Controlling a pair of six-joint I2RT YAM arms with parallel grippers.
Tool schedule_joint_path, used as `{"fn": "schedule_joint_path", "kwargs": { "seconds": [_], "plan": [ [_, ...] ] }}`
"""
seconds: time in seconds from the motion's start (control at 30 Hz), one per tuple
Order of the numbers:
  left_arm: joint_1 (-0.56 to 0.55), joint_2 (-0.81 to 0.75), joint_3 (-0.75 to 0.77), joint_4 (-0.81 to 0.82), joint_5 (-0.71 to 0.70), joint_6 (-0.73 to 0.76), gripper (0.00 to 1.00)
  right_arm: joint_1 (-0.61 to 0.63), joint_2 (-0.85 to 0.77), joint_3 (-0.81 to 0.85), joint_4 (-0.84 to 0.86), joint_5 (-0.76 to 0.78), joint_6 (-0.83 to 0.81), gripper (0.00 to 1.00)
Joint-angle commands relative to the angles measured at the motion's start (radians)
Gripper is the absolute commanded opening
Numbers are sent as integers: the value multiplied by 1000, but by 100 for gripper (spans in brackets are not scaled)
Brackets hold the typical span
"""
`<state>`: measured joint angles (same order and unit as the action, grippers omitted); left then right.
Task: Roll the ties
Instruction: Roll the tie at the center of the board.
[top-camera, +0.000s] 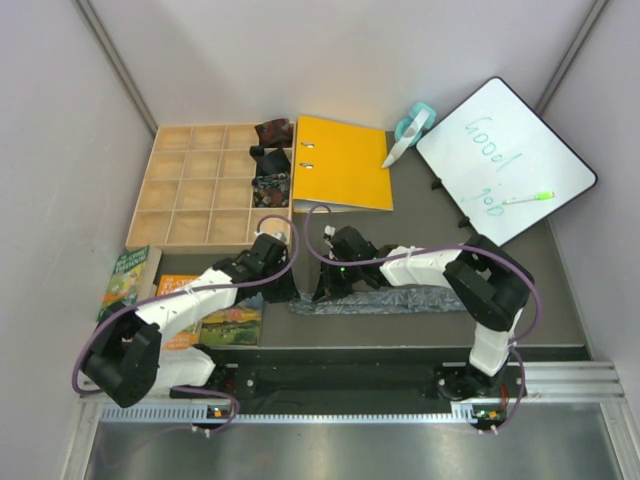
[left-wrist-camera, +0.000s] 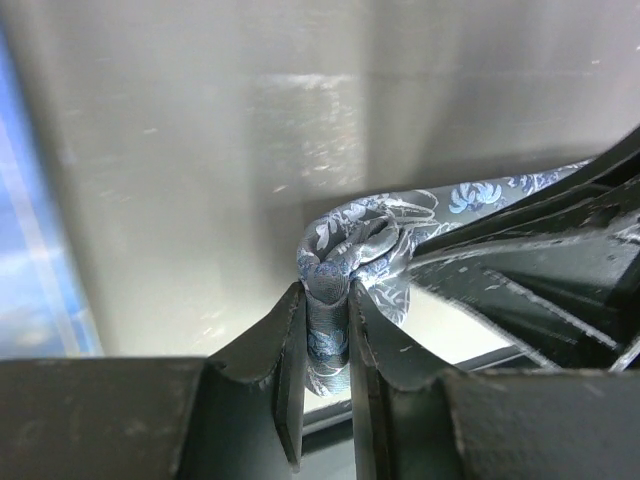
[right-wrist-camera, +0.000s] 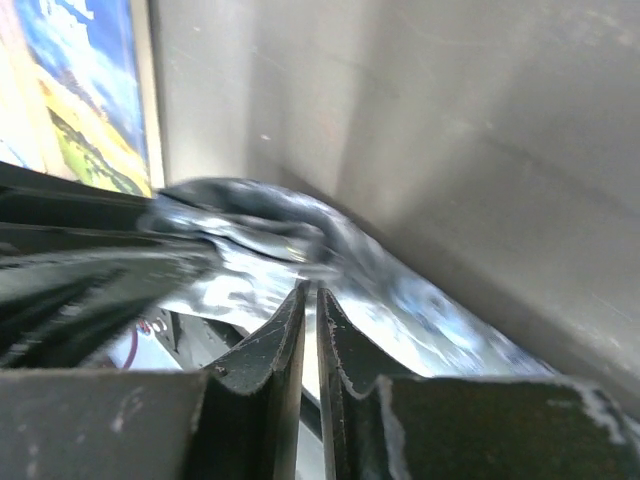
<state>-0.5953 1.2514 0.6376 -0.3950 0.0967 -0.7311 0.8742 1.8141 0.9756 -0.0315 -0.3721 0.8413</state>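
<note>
Left gripper (left-wrist-camera: 326, 325) pinches the tie (left-wrist-camera: 360, 230) by its curled end, jaws tight, likely anchoring the roll's core. Just beyond, right gripper (right-wrist-camera: 311, 300) sits nearly closed against the fabric; whether it grips, I cannot tell.

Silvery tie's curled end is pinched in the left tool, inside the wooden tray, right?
No. The left tool does pinch the curled end of the silvery tie, but in front of the wooden tray, not inside it. The top view shows that.

Whiteboard (top-camera: 505, 160): green handwriting "Good job". Green book (top-camera: 128, 278): title too small to read.
</note>
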Motion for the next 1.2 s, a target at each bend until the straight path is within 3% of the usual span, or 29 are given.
{"fn": "schedule_joint_path", "kwargs": {
  "seconds": [0.0,0.6,1.17],
  "plan": [
    [2,-35,85,-212,-84,62,16,-9,-74,8,-44,30,-8,11],
    [-35,82,244,-409,-290,118,15,-78,-266,-107,-117,82,-41,12],
    [-184,239,361,-493,-492,69,12,-216,-391,-273,-102,122,-82,12]
  ]
}}
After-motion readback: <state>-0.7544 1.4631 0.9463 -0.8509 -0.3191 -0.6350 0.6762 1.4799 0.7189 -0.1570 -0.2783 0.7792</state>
